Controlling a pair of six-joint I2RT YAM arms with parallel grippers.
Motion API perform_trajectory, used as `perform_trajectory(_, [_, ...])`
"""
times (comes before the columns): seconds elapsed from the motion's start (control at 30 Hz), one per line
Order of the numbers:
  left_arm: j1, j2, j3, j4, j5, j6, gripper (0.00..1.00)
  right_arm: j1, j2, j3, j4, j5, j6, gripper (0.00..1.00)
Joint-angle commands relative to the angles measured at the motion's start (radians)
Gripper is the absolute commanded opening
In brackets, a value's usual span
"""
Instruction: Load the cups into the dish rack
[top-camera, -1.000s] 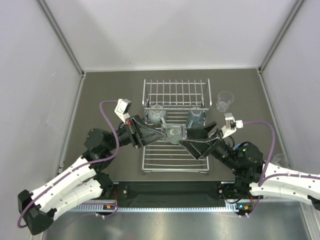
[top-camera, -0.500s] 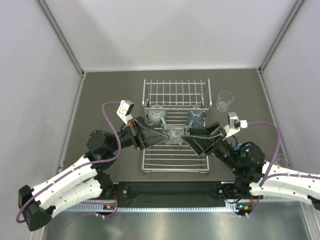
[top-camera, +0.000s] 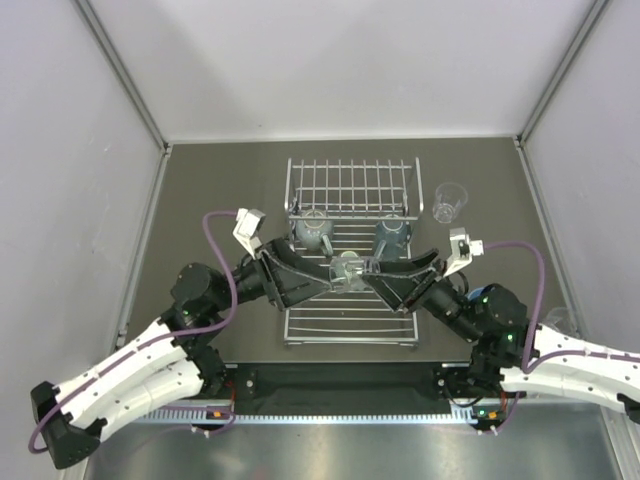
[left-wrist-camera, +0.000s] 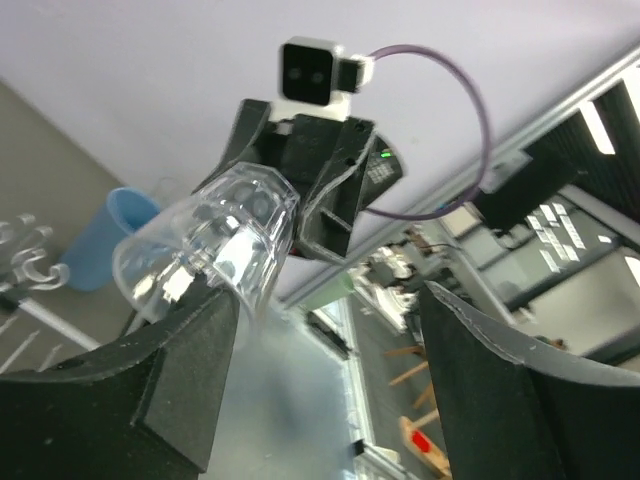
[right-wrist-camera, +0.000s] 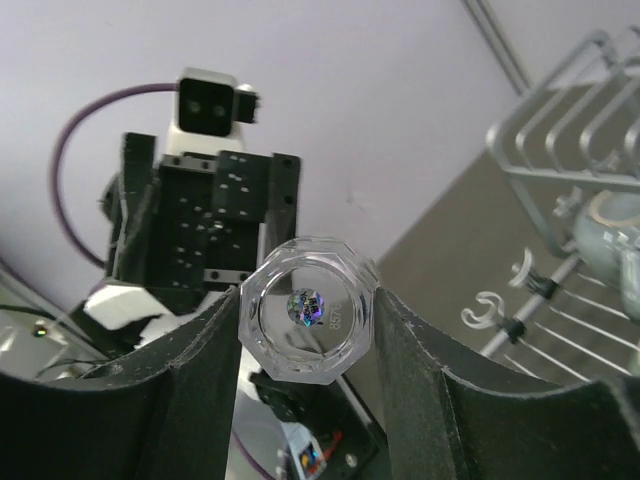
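Both arms reach in from the near edge with their elbows pushed outward, and their forearms angle toward each other until the wrists meet above the flat grid of the dish rack (top-camera: 345, 322). The left arm (top-camera: 150, 365) comes in from the left and the right arm (top-camera: 565, 360) mirrors it from the right, so the two form a shallow V over the middle of the rack.

Between them hangs a clear tumbler (top-camera: 349, 270), held off the wires and lying roughly on its side. The right fingers (right-wrist-camera: 190, 390) are clamped on it from both sides near the base, which faces the right wrist camera with a small sticker in its centre. The left fingers (left-wrist-camera: 180, 390) stand wide apart and grip nothing. The tumbler's rim sits close beside one of them, and I cannot tell whether it touches.

Behind the wrists, two grey-blue mugs (top-camera: 315, 230) stand in the rack at the foot of its upright panel. A second clear tumbler (top-camera: 449, 201) stands on the dark worktop (top-camera: 220, 190) just right of the rack. A light-blue tumbler (left-wrist-camera: 100, 240) shows in the left wrist view, beyond the held one
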Motion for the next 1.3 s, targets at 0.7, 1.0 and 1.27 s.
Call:
perform_trajectory(0.7, [-0.004,-0.037,0.139,-0.657,-0.371,0.227,0.7,-0.073,0.466,0.388,-1.028,0.459,0.07,0.0])
perform_trajectory(1.0, [-0.004,-0.045,0.144,-0.651,-0.38,0.211,0.7,-0.204,0.536,0.382,-0.993,0.4,0.066,0.0])
perform_trajectory(1.27, [-0.002,-0.034,0.147,-0.651,-0.379,0.219,0.69,-0.211,0.585,0.385,-0.964,0.408,0.046,0.04])
